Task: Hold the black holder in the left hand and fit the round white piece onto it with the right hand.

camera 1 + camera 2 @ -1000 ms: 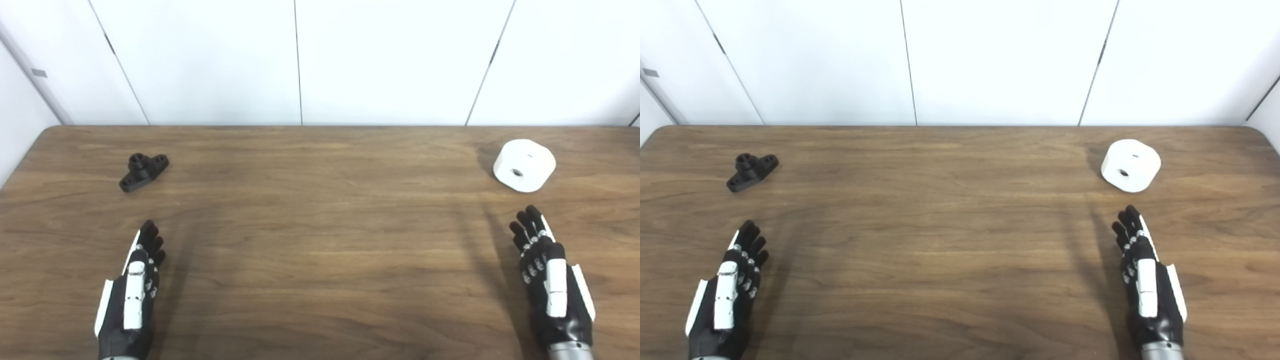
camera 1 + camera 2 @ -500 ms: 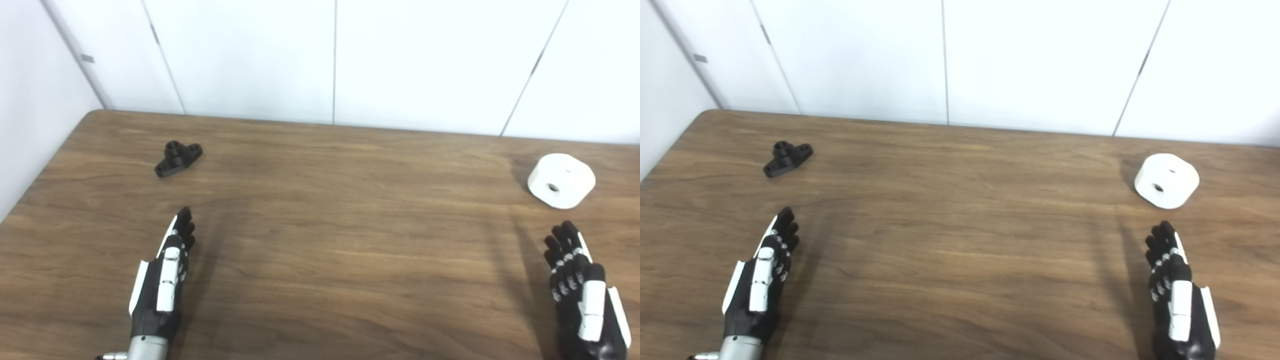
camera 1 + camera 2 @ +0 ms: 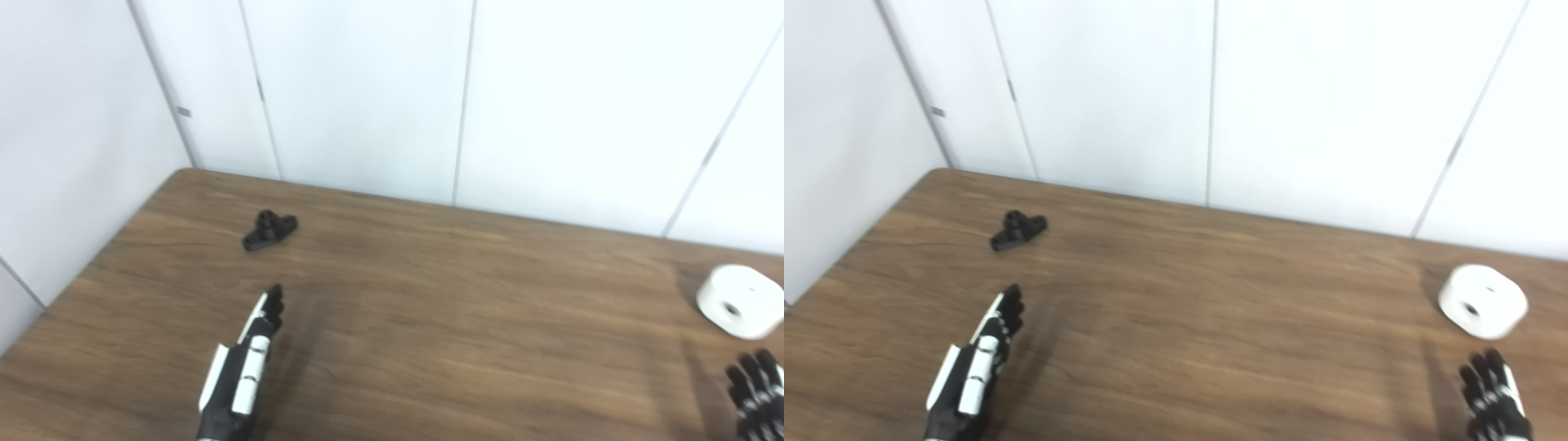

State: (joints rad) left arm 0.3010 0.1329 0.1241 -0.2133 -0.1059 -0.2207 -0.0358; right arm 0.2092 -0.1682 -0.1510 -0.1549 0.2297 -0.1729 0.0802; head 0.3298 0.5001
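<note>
Left hand: the left hand [image 3: 242,370] was flat and open above the wooden table [image 3: 429,306], holding nothing.
Right hand: the right hand [image 3: 1494,398] had its fingers spread out and held nothing.
Black holder: the black holder [image 3: 269,229] lay far back on the left.
White piece: the round white piece [image 3: 1482,300], with a hole in it, sat on the right, just past the right hand.
</note>
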